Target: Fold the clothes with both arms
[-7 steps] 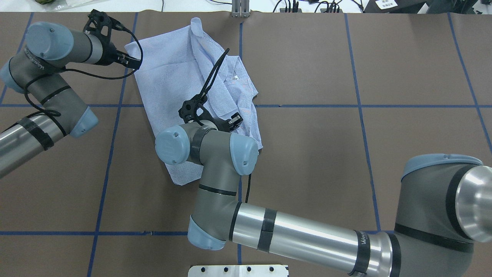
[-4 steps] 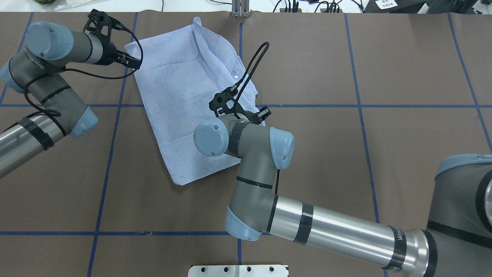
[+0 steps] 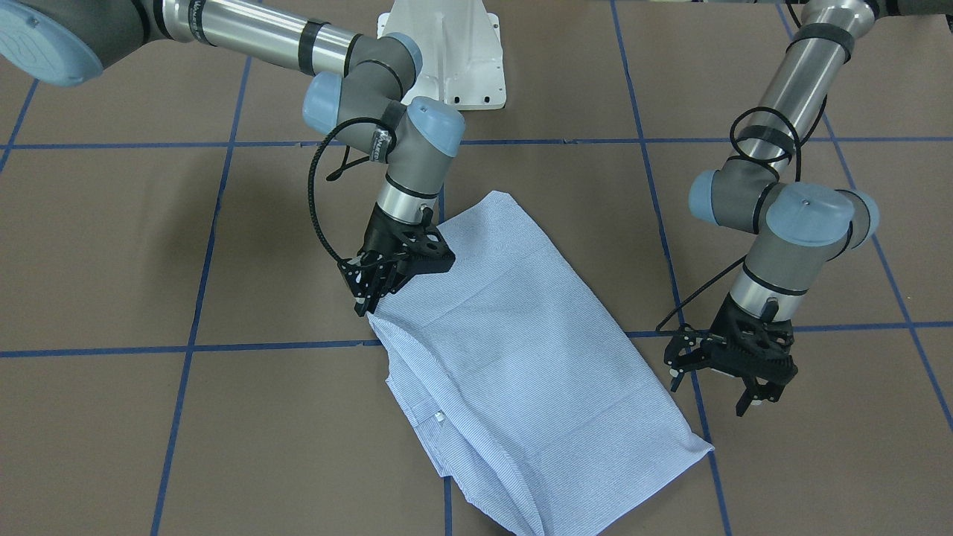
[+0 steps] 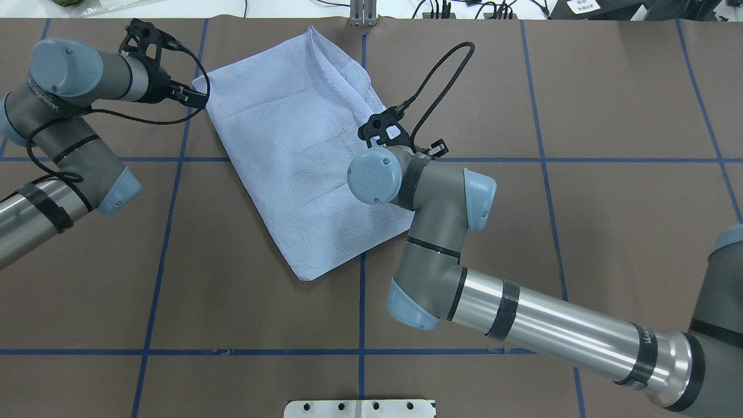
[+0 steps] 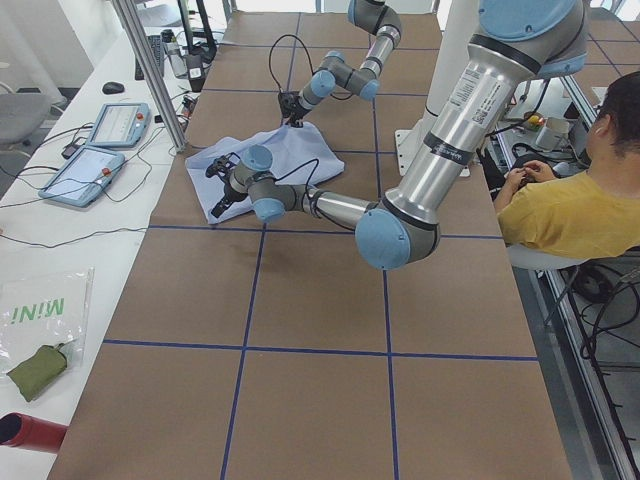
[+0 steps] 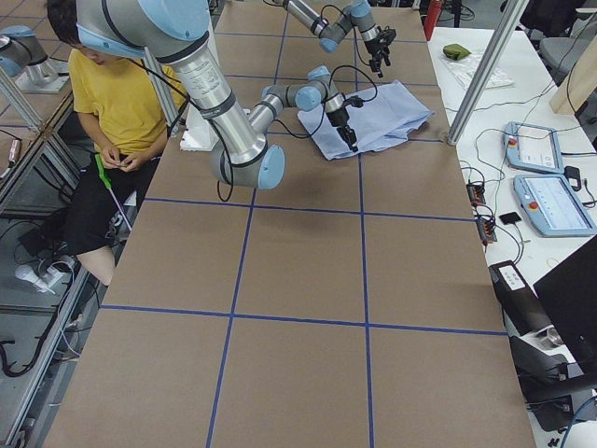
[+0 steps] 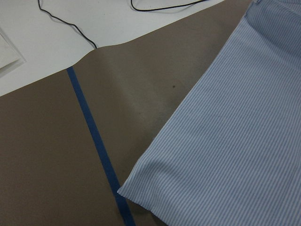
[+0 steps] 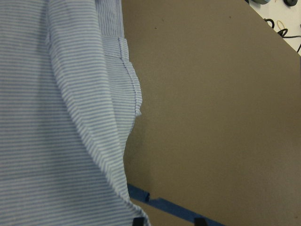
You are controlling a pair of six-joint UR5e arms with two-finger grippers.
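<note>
The brown-covered table (image 4: 580, 87), ruled into squares by blue tape (image 4: 162, 255), fills every view. The right arm (image 4: 522, 328) reaches across it from the robot's side toward the middle. The left arm (image 4: 75, 151) bends in over the far-left part. A person (image 5: 570, 205) in a yellow top sits beside the robot (seen only in the two side views).

Between the arms lies the striped shirt (image 4: 290, 157), folded into a long, slanted rectangle toward the far side of the table. It is flat on top, with looser layers bunched along the edge on the right arm's side.

The right gripper (image 3: 368, 301) points down at a corner on that side, its tips at the cloth. In its wrist view the two tips show apart, with tape and bare table between them and the shirt's hem at one tip, so the jaws are parted and pinch nothing.

The left gripper (image 3: 713, 394) hangs above the table just beside the shirt's far corner on its own side. Its jaws are spread wide and it does not touch the cloth. Its wrist camera looks down on that corner, which lies at a tape line.
</note>
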